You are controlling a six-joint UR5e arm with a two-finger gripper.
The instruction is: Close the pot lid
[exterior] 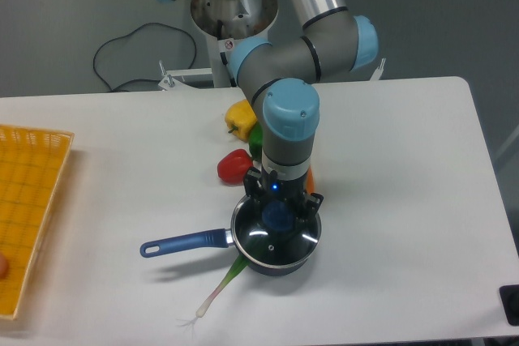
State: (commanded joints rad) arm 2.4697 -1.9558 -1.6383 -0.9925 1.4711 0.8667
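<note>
White table [389, 168] bears the pot [280, 263], lid [276, 237] on; jaws [278, 215] around its knob, grip unclear

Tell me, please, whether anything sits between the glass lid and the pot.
The green spring onion does: the round glass lid with blue knob already sits over the dark saucepan, with the hand right at its knob.

My own wrist hides most of the green pepper [255, 140]. The yellow basket [32, 200] runs off the left edge. My jaws' grip on the lid's knob [277, 215] is unclear.
</note>
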